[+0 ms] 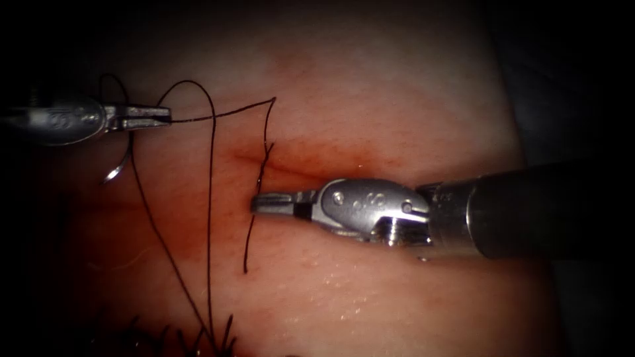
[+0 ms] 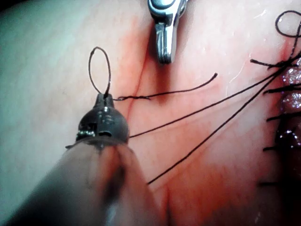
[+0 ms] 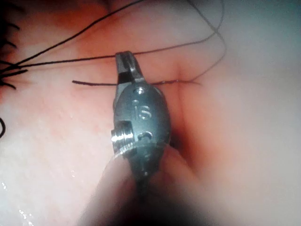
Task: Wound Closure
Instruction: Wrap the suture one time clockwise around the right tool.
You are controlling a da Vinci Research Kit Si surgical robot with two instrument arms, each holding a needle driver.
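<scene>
Gripping the thread (image 1: 198,119) in closed jaws, the left tool (image 1: 155,117) reaches in level on the left side of the cut (image 1: 291,168), and its wrist view shows a small loop of thread (image 2: 99,70) standing up just past its tip (image 2: 104,98). From that grip the strand runs right, turns sharply and drops into the tissue (image 1: 370,92) at the cut. A short loose tail (image 1: 251,231) hangs down from the same spot. The curved needle (image 1: 118,168) lies free on the tissue just below the left tool, held by neither tool and not in the tissue. On the right, the right tool (image 1: 264,203) lies just below the cut with its tip against the loose tail; its jaws look nearly closed, and whether they pinch the tail cannot be told. Two long strands (image 1: 210,218) run down to a row of dark earlier stitches (image 1: 198,337) at the bottom edge. Red fluid (image 1: 360,165) tints the tissue along the cut.
</scene>
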